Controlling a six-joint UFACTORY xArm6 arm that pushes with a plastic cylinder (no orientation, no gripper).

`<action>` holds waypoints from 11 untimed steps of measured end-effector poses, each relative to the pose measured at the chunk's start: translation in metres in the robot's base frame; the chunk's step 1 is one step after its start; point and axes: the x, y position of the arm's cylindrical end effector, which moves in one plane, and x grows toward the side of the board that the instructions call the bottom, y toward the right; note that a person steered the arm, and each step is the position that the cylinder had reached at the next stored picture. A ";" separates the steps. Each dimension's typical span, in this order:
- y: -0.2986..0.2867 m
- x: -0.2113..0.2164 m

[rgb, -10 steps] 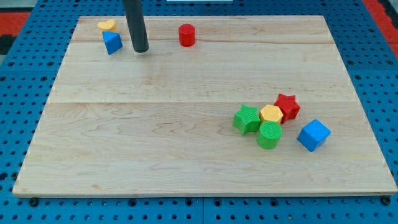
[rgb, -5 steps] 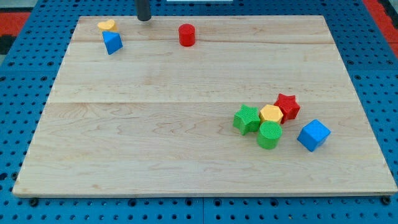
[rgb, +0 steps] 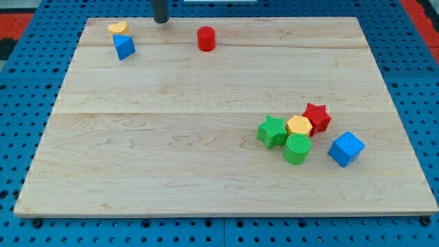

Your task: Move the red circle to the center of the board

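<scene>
Blue perforated bench (rgb: pixel 41 226) is seen around a pale wooden board (rgb: pixel 171 137), on which all the blocks rest. No pincer is carried by this arm, so nothing can be said about spread or pressed jaws; only a dark rod is present, and my tip (rgb: pixel 160 21) is seen at the view's top edge of the board, to the view's left of the small red cylinder-shaped circle block (rgb: pixel 206 38) and apart from it.

The red circle block is placed near the view's top, well apart from the centre of the board. It is judged that a push toward the view's bottom is needed. If the block is touched off-centre, it may be rolled aside and slip past the tip. A yellow heart-shaped block (rgb: pixel 118 28) and a blue block (rgb: pixel 124 46) lie near the tip on the view's left and could be struck by a careless approach. Far at the view's lower right, a cluster is formed by a green star (rgb: pixel 272 131), a yellow hexagon (rgb: pixel 299 125), a red star (rgb: pixel 317 116), a green cylinder (rgb: pixel 297 148) and a blue cube (rgb: pixel 346 149); it could be disturbed only by a strong overshoot.
</scene>
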 end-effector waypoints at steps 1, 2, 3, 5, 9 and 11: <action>0.031 0.000; 0.065 0.000; 0.069 0.023; 0.071 0.070; 0.108 0.048; 0.081 0.057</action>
